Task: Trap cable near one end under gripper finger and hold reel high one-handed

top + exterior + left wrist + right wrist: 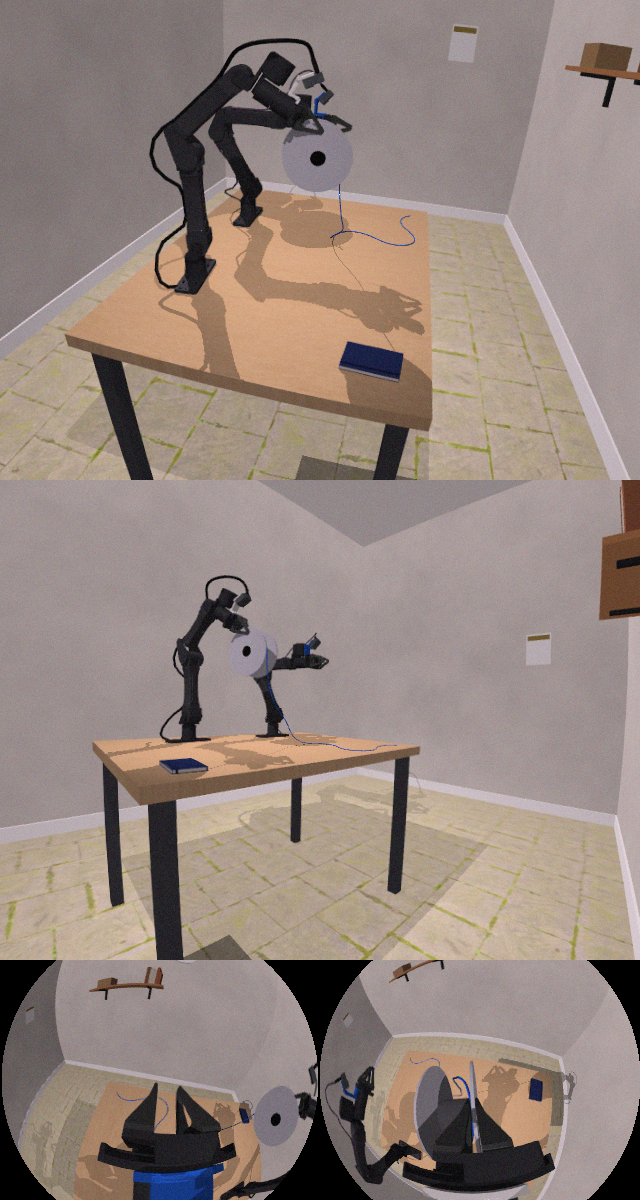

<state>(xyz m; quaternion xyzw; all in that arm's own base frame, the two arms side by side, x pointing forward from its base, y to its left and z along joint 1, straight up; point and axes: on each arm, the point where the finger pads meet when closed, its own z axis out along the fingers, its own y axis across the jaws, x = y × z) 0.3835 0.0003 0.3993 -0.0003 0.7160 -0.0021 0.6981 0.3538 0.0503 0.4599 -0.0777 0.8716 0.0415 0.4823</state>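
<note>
The grey reel (pixel 330 170) (pixel 258 658) (pixel 283 1103) (pixel 430 1100) hangs high above the table (pixel 155 330) (pixel 232 777). My right gripper (pixel 307 126) (pixel 242 630) (pixel 472 1101) is shut on the reel's top rim, with the blue cable running along the flange under its finger. The blue cable (pixel 382 240) (pixel 330 745) (pixel 462 1083) drops from the reel and trails over the table. My left gripper (pixel 343 124) (pixel 320 660) (pixel 167 1087) is open and empty. It is held level beside the reel's top, apart from reel and cable in the exterior view.
A dark blue book (pixel 371 360) (pixel 183 765) (pixel 536 1088) lies near the table's front edge. Both arm bases stand at the table's far left side. A wall shelf with a box (pixel 604 56) is off to the right.
</note>
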